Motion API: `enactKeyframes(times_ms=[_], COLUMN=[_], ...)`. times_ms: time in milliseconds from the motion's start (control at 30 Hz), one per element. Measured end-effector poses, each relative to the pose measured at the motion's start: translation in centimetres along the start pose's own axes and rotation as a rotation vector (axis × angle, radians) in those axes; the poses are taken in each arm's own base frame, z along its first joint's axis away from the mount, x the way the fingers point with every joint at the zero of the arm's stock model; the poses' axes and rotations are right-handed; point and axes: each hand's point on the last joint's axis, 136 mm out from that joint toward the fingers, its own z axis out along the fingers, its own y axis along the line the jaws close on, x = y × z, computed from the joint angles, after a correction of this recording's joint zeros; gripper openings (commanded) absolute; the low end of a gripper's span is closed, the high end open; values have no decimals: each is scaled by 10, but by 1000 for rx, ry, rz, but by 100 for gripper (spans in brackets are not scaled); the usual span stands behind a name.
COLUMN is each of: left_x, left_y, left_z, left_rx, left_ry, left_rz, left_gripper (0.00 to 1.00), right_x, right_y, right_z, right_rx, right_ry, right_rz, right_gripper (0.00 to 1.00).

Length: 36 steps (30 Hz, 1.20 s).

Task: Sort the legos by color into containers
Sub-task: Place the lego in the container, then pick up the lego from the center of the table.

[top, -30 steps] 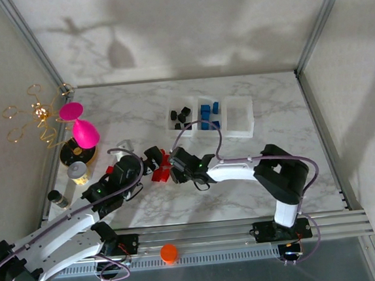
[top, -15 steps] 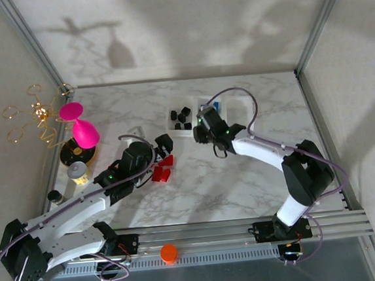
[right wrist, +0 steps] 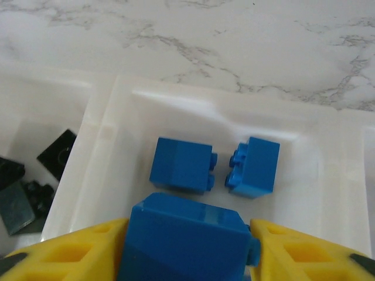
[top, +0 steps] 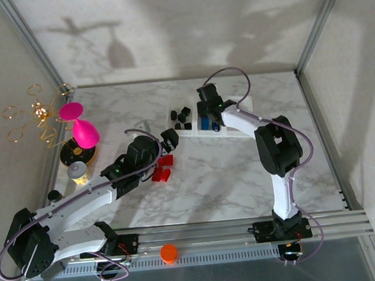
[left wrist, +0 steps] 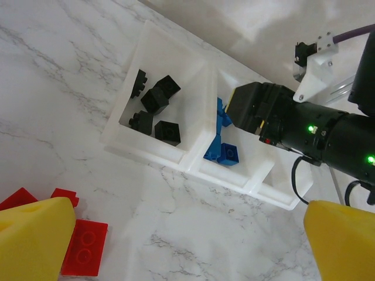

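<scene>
Two arms of white links and black joints, left arm (top: 81, 201), right arm (top: 283, 194), thin purple cable (top: 231, 71) looping along each, green lights (left wrist: 309, 127) on black wrist housings, blunt yellow fingers (right wrist: 64, 257) on left hand (left wrist: 187, 246) and right hand (right wrist: 187, 252)

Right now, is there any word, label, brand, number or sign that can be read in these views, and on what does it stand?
None can be read.
The red legos, blue legos and black legos show bare faces; any stud marking is too blurred to read.
The white containers carry no visible label.
The green lights on the right arm are plain lamps, not text.
</scene>
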Motion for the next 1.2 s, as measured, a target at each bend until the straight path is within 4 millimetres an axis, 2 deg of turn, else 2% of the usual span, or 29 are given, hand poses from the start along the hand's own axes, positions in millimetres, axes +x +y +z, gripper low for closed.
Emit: enactKeyframes(times_ms=[167, 333, 467, 600, 733, 800, 933, 1200], left_x=[-1, -3, -6, -15, -20, -21, -17, -14], left_y=[2, 2, 1, -3, -1, 3, 19, 48], left_z=[1, 1, -2, -10, -20, -25, -35, -55], left_rx=[-3, -5, 3, 23, 30, 24, -8, -71], left_ry=[-2, -5, -14, -33, -52, -55, -58, -75], left_rz=[1, -1, -6, -17, -26, -26, -28, -55], left_gripper=[100, 99, 100, 100, 100, 100, 100, 100], right_x=[-11, -17, -18, -16, 6, 24, 62, 114], right_y=[-6, -6, -2, 17, 42, 55, 83, 147], right_z=[2, -9, -37, -70, -89, -94, -105, -138], right_rx=[19, 12, -35, -116, -187, -221, -288, -442], right_ry=[-19, -32, -51, -73, -50, -23, 46, 128], right_rz=[-8, -7, -6, -19, -48, -68, -88, -92], right_gripper=[65, 68, 70, 72, 74, 75, 76, 79])
